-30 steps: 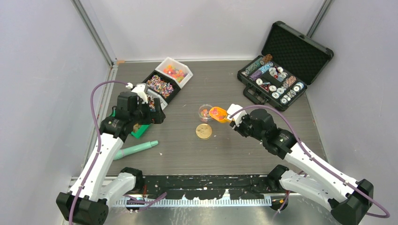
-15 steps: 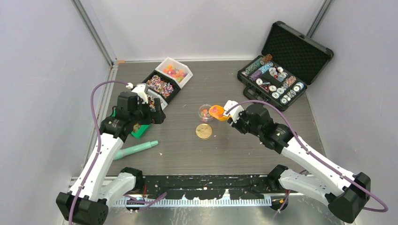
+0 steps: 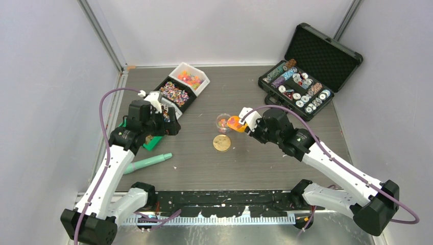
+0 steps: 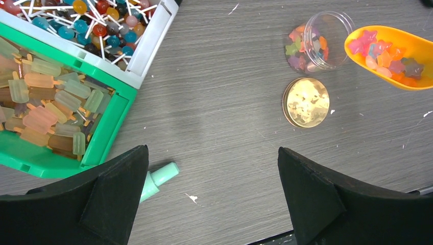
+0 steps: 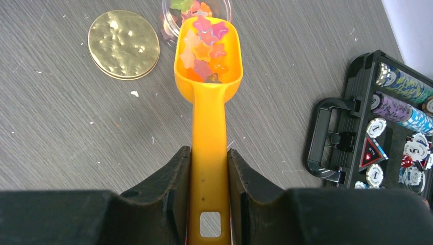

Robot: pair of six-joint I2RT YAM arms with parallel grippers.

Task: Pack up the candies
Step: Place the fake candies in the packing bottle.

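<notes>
Grey wood-grain worktop (image 3: 240,92), walled on three sides. Far right corner: black hard case with a foam-lined lid (image 3: 322,50) standing open, its base packed with round poker chips (image 3: 300,89). Left arm reaches over the left edge; left gripper (image 4: 212,149) hangs above the worktop, jaws wide apart, nothing between them. Right arm stretches from the near right corner toward the middle; right gripper (image 5: 208,153) has its jaws clamped on the flat handle of an orange plastic scoop (image 5: 208,122). A row of open bins runs from the far left corner down the left edge: a white bin (image 3: 200,88) of bright orange-red-yellow candies (image 3: 189,78), a black bin (image 3: 187,104) of multicoloured striped candies (image 3: 173,93), a second white bin (image 4: 153,35) of small lollipops (image 4: 97,25), and a green bin (image 4: 110,125) of pale ice-lolly-shaped sweets (image 4: 51,97). A mint-green pen (image 3: 148,162) lies near the left edge, just beside the green bin. At mid-worktop stands a small clear round jar (image 4: 334,30), partly filled with star-shaped candies (image 4: 301,46). The scoop's bowl carries more of the same stars (image 5: 204,46), its lip at the jar's rim; whether the two touch I cannot tell. A flat round gold disc (image 4: 306,102) lies just on the near side of the jar.
</notes>
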